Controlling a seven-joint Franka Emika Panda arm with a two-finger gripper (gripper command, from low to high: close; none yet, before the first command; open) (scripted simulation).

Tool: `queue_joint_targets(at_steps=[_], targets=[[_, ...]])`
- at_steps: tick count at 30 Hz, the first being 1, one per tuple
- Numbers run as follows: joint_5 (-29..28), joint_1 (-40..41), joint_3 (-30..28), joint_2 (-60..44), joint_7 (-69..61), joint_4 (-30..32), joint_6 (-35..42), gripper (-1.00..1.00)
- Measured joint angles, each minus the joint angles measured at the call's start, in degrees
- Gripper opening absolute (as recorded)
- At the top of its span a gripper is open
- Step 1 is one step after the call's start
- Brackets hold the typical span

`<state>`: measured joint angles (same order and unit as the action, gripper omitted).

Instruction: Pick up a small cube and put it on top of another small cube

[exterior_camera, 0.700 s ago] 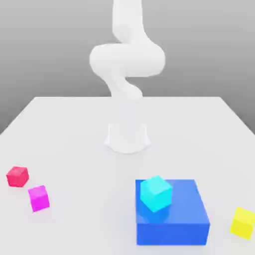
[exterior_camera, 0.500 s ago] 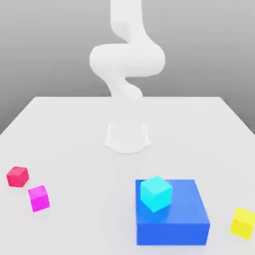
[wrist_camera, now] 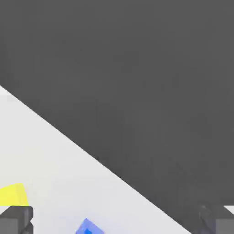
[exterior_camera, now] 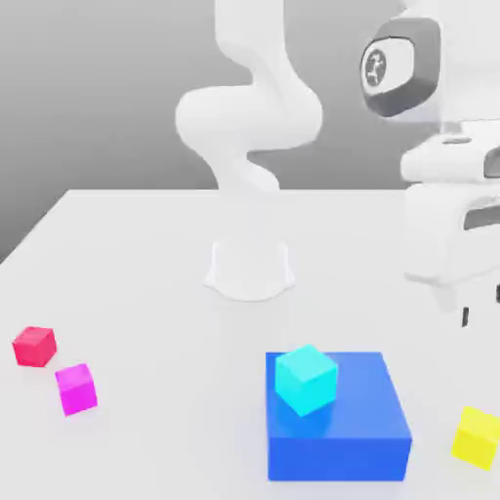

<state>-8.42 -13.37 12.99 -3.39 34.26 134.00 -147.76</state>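
Yellow cube (exterior_camera: 478, 437) on the white table (exterior_camera: 146, 254), near the front edge at the exterior view's right, just beside the big blue block (exterior_camera: 337, 418) but apart from it. Same yellow cube (wrist_camera: 13, 194) seen from the hand view, flat on the table close to one dark fingertip (wrist_camera: 16, 219), not touching it.

Red cube (exterior_camera: 34, 346) far across the table at the exterior view's left, well apart from the yellow one. Magenta cube (exterior_camera: 76, 388) just beside the red, slightly nearer the front edge, with a small gap between the two.

Cyan cube (exterior_camera: 306, 379) on top of the blue block, turned a little, toward the block's left rear corner. A corner of the blue block (wrist_camera: 87, 226) visible from the hand view too.

Gripper (wrist_camera: 116, 219) spread wide, fingers far apart, nothing between them, nothing held. White hand (exterior_camera: 454, 234) hanging above the table at the exterior view's right, higher than the yellow cube and clear of it. Arm base (exterior_camera: 250, 266) standing at the middle of the table, behind the blue block.
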Motion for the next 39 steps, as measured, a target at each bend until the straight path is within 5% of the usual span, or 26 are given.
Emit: queue_joint_targets(at_steps=[11,12,24,30,39], targets=[[-6.7,-6.8,-0.3,-22.9,-0.8,-1.0,-10.5,0.0],[-7.4,-7.6,-1.2,-24.7,-0.2,-1.4,-11.8,-1.0],[-3.7,-4.9,2.2,-17.6,-3.3,-0.5,-6.0,-1.0],[-2.2,2.4,-5.5,-16.1,-0.5,-1.9,-5.9,-1.0],[0.9,13.9,-18.7,-9.4,6.9,5.4,-6.4,-1.0]])
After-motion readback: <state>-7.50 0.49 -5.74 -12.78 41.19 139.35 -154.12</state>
